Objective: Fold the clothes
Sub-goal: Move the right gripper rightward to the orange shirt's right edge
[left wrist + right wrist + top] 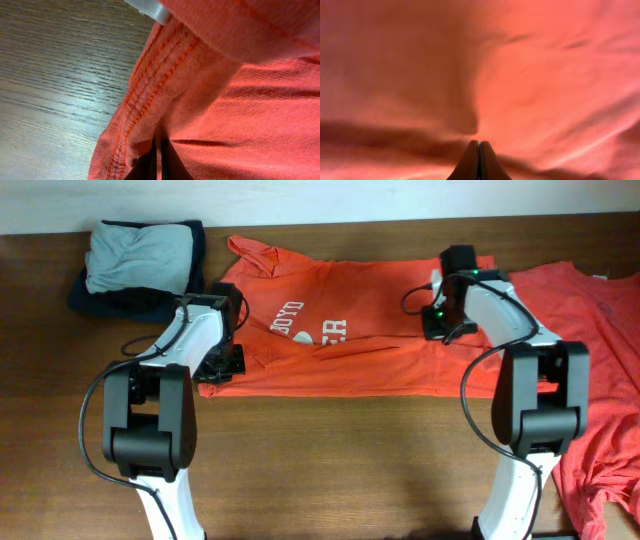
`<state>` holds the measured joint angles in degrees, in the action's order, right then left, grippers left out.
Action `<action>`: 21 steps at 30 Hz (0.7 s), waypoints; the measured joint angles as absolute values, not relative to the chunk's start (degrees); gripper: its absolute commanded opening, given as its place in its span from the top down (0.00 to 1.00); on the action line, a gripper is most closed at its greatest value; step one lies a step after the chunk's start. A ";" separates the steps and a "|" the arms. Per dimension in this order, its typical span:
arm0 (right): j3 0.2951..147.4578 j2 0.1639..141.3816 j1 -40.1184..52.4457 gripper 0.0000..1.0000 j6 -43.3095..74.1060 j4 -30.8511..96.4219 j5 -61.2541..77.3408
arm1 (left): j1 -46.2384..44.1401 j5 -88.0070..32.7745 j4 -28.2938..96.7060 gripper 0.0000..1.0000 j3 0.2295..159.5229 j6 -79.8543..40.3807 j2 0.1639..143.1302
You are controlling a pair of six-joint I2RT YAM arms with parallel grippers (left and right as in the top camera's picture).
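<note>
An orange-red T-shirt [340,345] lies spread across the middle of the table, partly folded over, with white lettering showing. My left gripper [222,362] is at the shirt's left edge. In the left wrist view its fingers [160,150] are shut on the stitched hem of the shirt [240,110]. My right gripper [440,320] is on the shirt's upper right part. In the right wrist view its fingers [479,144] are shut, with blurred shirt fabric [545,75] beneath the tips. A second orange-red T-shirt [600,380] lies crumpled at the right side.
A folded stack of grey and dark navy clothes [140,265] sits at the back left, close to the shirt's sleeve. The brown wooden table [330,460] shows in front of the shirt and in the left wrist view [60,75].
</note>
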<state>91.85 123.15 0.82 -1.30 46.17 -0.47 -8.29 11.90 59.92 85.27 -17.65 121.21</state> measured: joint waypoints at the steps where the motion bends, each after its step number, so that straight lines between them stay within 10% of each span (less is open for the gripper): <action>1: 91.85 123.15 0.30 0.96 -1.28 45.06 -0.54 | -8.29 11.90 59.92 0.94 85.27 -17.65 121.21; 21: 90.24 121.12 -1.52 0.96 -1.26 58.43 10.85 | -8.29 12.05 59.68 0.94 85.27 -17.65 121.21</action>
<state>90.24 121.12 -1.52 -1.26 58.43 10.85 -8.29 12.05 59.68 85.27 -17.65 121.21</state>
